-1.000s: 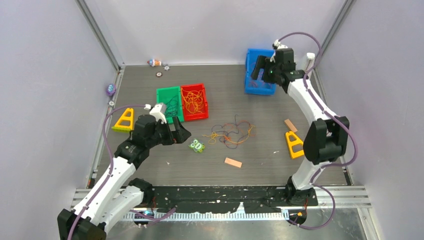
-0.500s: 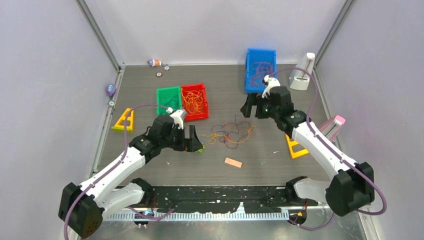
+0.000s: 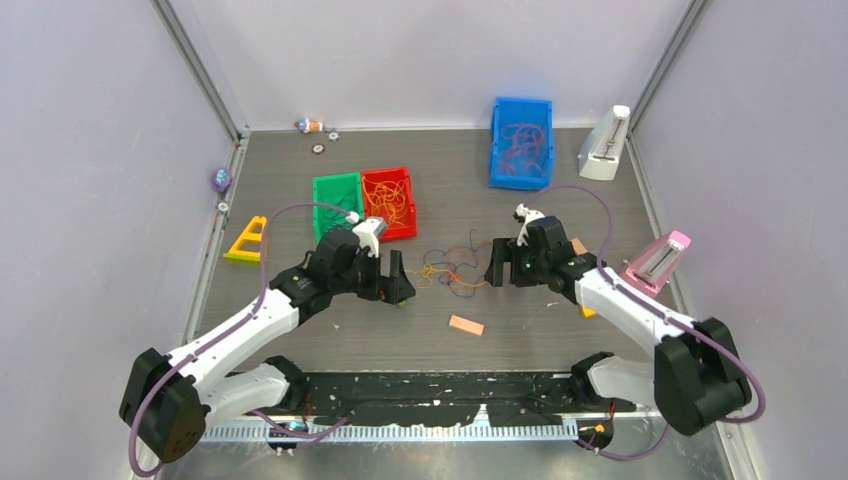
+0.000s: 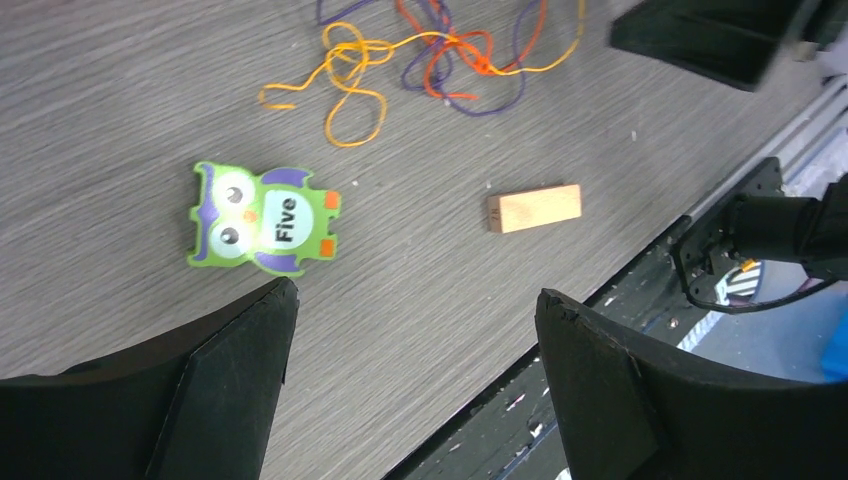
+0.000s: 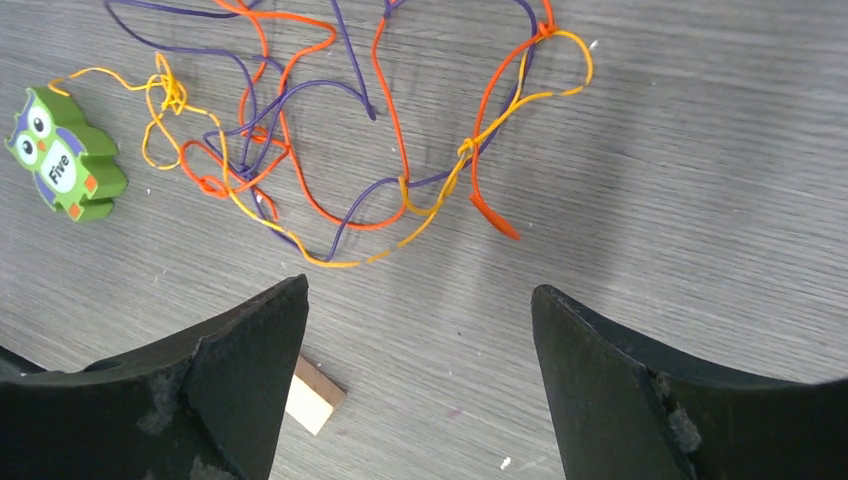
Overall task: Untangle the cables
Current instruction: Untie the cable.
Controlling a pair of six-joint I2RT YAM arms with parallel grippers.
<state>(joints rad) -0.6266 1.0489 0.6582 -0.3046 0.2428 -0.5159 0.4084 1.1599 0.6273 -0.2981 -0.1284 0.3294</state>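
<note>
Cables are lying loose in one tangle on the bench, in the space between the two sets of jaws, with orange, yellow-orange and purple strands crossing one another; how many strands there are cannot be told.

Starting at the left, one yellow triangle frame is sitting well behind the left jaws. The left arm is reaching diagonally up from its base, its wrist bending down toward the bench. Its jaws are standing wide apart and gripping nothing. One green owl block marked "Five" is lying just ahead of the left finger, and the tangle is lying farther ahead of the gap. One wooden block is resting ahead of the other finger.

Beyond these jaws, one green bin and one red bin are sitting side by side, orange strands filling the red one.

The right arm is folding low, its forearm stretching leftward toward the tangle. Its jaws are also gaping wide and empty, and the tangle is spreading just ahead of the gap. A second wooden block is peeking out behind this arm.

Farther back, one blue bin is holding reddish-purple strands. One white stand and one pink stand are sitting to the right.
</note>
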